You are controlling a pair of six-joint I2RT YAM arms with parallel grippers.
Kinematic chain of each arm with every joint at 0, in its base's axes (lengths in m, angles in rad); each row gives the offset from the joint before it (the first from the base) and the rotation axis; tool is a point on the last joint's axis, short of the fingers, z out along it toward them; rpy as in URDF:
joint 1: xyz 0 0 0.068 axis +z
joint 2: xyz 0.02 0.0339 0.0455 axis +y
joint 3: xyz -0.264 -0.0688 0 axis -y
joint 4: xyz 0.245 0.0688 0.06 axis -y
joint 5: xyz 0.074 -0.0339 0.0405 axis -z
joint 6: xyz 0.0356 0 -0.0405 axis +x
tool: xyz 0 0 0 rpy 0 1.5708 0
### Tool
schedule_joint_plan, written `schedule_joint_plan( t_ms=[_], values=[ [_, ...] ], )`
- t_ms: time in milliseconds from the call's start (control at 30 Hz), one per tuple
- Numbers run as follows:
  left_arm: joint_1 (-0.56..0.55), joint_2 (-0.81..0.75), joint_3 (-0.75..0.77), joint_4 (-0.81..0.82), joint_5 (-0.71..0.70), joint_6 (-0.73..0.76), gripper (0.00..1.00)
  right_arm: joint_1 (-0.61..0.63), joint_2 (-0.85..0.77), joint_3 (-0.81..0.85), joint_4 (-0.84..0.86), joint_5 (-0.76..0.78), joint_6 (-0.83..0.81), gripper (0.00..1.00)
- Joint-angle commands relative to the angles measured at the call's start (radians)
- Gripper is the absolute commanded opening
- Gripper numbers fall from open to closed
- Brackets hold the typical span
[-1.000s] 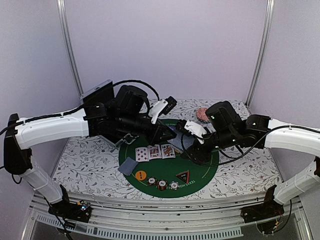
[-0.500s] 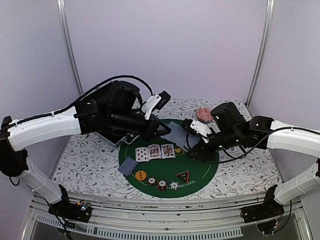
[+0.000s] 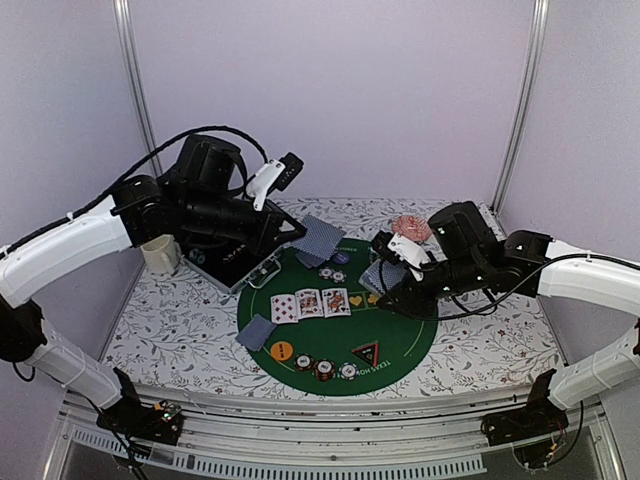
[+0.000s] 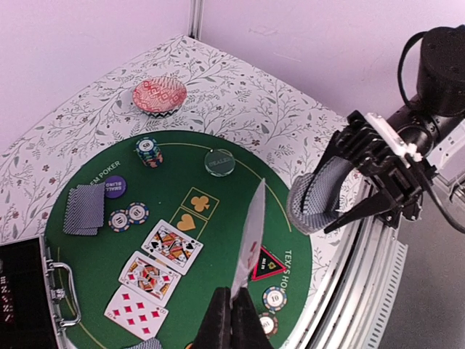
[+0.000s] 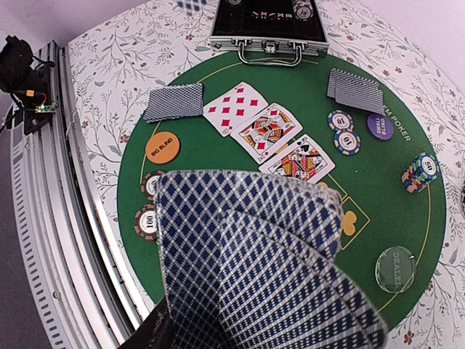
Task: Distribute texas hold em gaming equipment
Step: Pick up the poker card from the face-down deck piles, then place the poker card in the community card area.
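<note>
**Mid-deal: one arm holds the deck, the other a single card**

Nearest, along the near rim of the green mat (image 3: 400, 340), three striped chips (image 3: 325, 370) sit in a row. An orange disc (image 3: 281, 350) is to their left & a small dark triangular marker (image 3: 367, 352) to their right. This is prob. one seat's stake & markers. Just beyond, near-left, a face-down pair (image 3: 257, 332) lies as that seat's hand. At mat ctr, three face-up cards (image 3: 310, 303) lie side by side as the shared row, w/ room free at its right end.

Above the mat's right half, the right gripper (image 4: 345, 182) is clamped on the deck (image 5: 254, 269). The deck bows into a U between the jaws, w/ its checked backs spread toward that arm's own camera. It is held aloft as the supply to draw from. Over the mat's far part, the left gripper (image 4: 232, 309) has its jaws together on a single card (image 4: 251, 240). It is pinched by one edge & stands upright, clear of the table. Prob. this card is meant to be laid down next; where, can't tell.

On the far side lie a second face-down pair (image 5: 354, 91), a purple disc (image 5: 379, 125), two loose chips (image 5: 343, 131), a chip stack (image 5: 420, 171) & a pale disc (image 5: 396, 269). These look like another seat's set-up.

Off the mat, a metal case (image 3: 235, 265) & a white mug (image 3: 158, 255) sit far-left, and a pink dish (image 3: 409, 229) far-right.
</note>
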Motion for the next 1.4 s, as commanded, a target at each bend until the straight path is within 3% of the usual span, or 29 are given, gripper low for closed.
schedule_joint_plan(
  t_ms=[0,267,667,900,1167,1367],
  values=[
    [0.067,0.027,0.047,-0.098,-0.002,0.077,0.00,-0.011,-0.038,-0.008,0.011,0.012,0.010,0.48],
    [0.102,0.326,0.240,-0.186,0.060,0.232,0.00,-0.011,-0.067,0.002,-0.032,0.033,0.006,0.48],
    [0.077,0.967,0.810,-0.418,0.162,0.300,0.00,-0.010,-0.093,-0.001,-0.064,0.039,0.011,0.48],
    [0.037,1.096,0.946,-0.467,0.117,0.348,0.00,-0.010,-0.080,0.003,-0.063,0.035,0.013,0.48],
    [0.007,1.150,0.969,-0.482,0.016,0.378,0.00,-0.011,-0.059,0.014,-0.062,0.026,0.011,0.48],
    [-0.015,1.175,0.973,-0.453,-0.153,0.401,0.00,-0.010,-0.055,0.020,-0.061,0.020,0.013,0.48]
  ],
)
